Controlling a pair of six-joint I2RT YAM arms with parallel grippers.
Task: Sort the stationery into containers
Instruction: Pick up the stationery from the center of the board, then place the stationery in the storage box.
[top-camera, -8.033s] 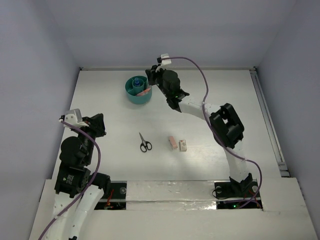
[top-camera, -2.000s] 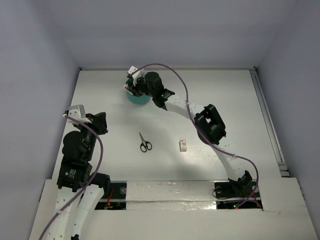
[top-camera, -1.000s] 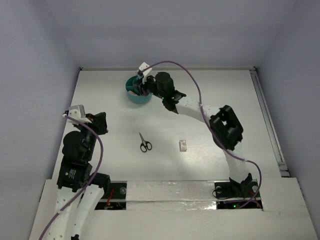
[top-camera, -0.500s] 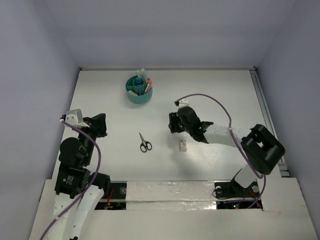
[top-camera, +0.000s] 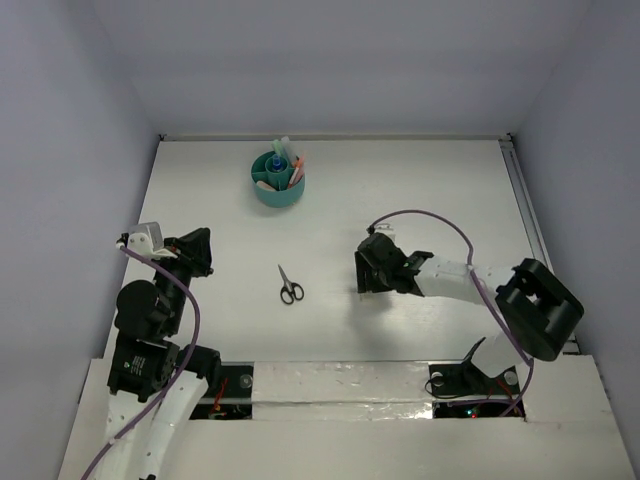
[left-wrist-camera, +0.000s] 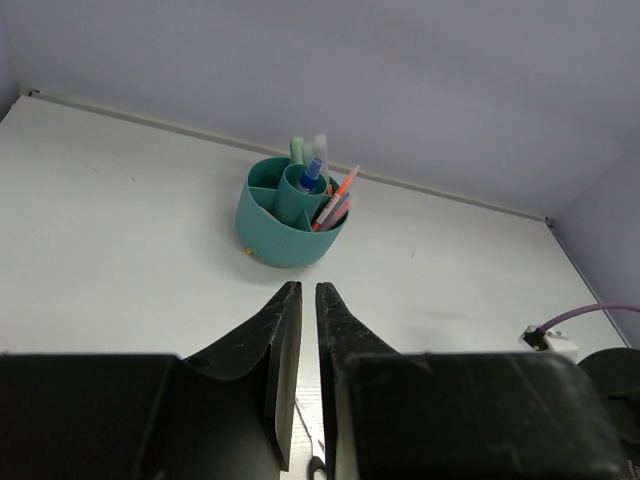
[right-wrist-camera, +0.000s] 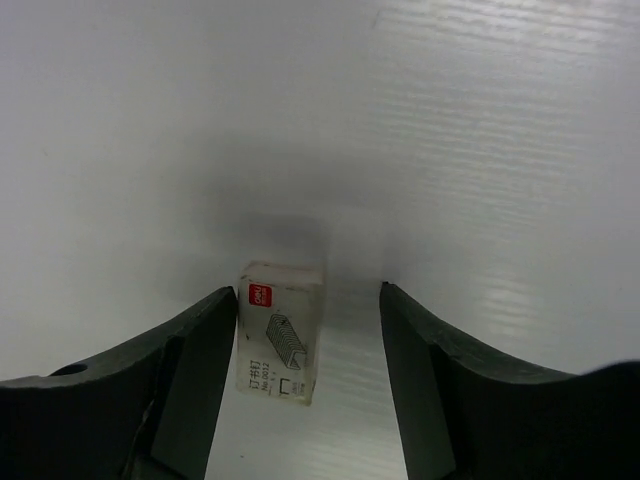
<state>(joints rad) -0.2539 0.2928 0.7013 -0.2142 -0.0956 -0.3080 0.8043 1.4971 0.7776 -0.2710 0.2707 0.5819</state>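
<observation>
Hovering low, right gripper (right-wrist-camera: 308, 300) hiding the small white box (right-wrist-camera: 281, 335) from the top view, jaws standing wide around it, gripping nothing, left gripper (left-wrist-camera: 300, 300) nearly closed, empty, teal organiser (top-camera: 275, 197) holding pens (left-wrist-camera: 338, 195), probably a blue-capped bottle (left-wrist-camera: 313, 170) centrally, scissors (top-camera: 289, 287) lying well apart.

Only print in view is on the white box (right-wrist-camera: 282, 330). Red logo patch (right-wrist-camera: 255, 296) at the box's top-left corner, with white lettering too small to read. Line drawing (right-wrist-camera: 286, 335) of a ridged strip sits mid-face. Dark characters (right-wrist-camera: 257, 373) run upright across the box's lower left, apparently Chinese, not legible for sure. Number 0012 readable.
</observation>
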